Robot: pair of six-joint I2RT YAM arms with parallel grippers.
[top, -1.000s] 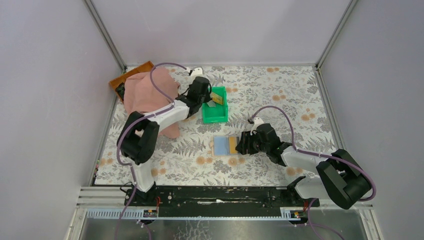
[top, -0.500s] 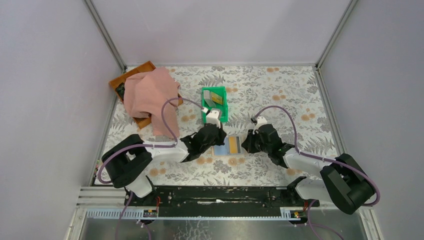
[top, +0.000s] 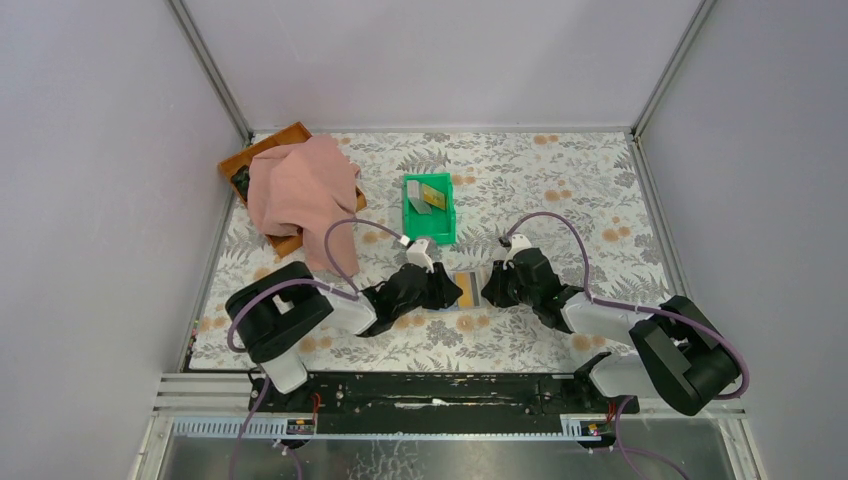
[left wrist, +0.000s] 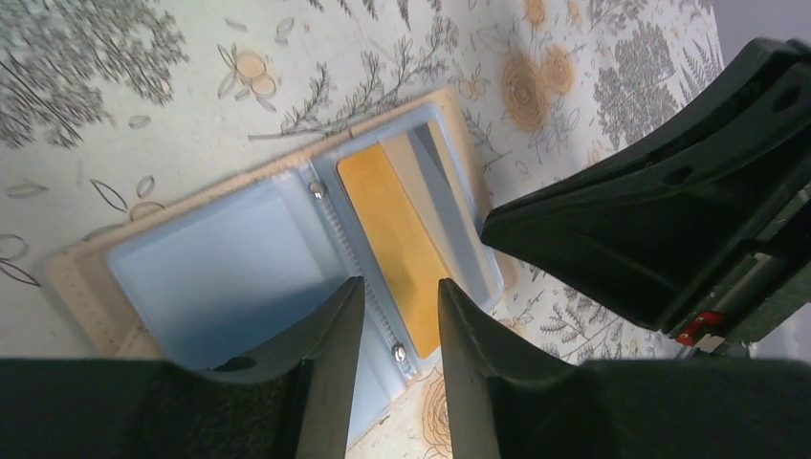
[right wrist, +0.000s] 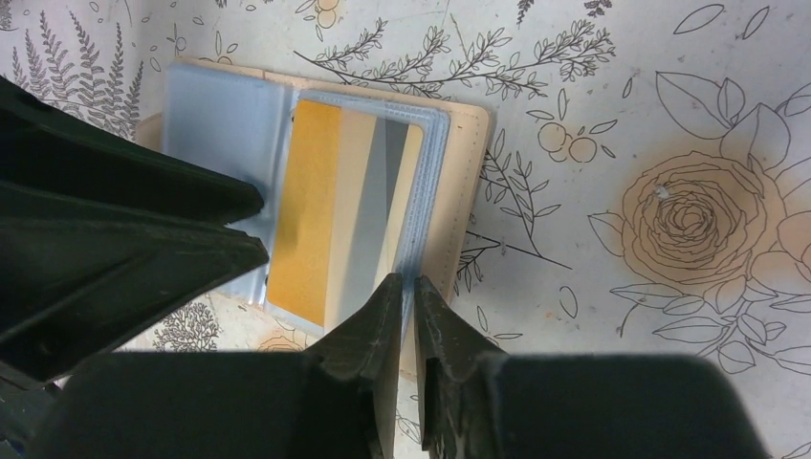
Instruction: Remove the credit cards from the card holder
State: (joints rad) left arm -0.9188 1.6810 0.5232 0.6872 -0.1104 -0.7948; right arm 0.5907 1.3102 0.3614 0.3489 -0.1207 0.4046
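One card holder lies open and flat on the flowered table, on the near side of the green bin and a little apart from it. The left gripper is released, with nothing between its jaws. It hangs over the holder's spine: one finger is above the empty pale blue page, the other above the clear sleeve beside it. In that sleeve sits a yellow card, and past it, toward the outer edge, shows what looks like a grey card. The right gripper has its jaws drawn nearly together at the sleeve's outer edge — only a thin slit remains. Whether it pinches the plastic I cannot tell. Two more cards stand tilted inside the bin. A pink cloth drapes over a brown tray at the far left — well apart from the holder.
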